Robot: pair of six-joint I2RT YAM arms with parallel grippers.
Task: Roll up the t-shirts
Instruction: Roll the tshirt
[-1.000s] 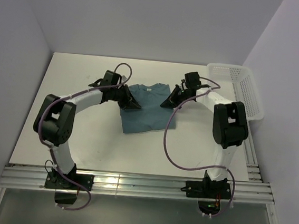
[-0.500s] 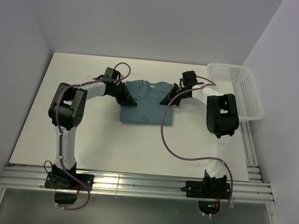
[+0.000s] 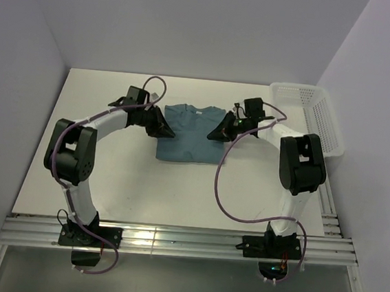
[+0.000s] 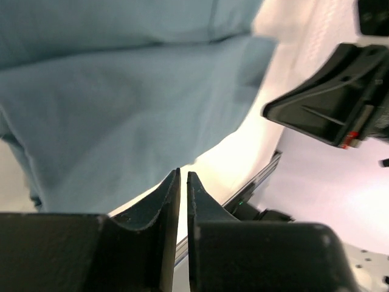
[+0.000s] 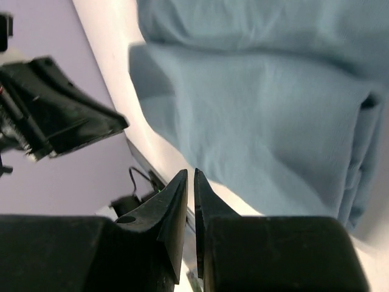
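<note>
neatly folded t-shirt (image 3: 192, 135): soft thin cloth, squarish

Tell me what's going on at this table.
Two arms are working on a teal t-shirt, which lies flat on the table, folded into a rough rectangle. The left gripper sits at the shirt's left edge and the right gripper at its right edge. In the wrist views each one's fingers stand barely apart with no cloth between them. No roll shows yet.
</note>
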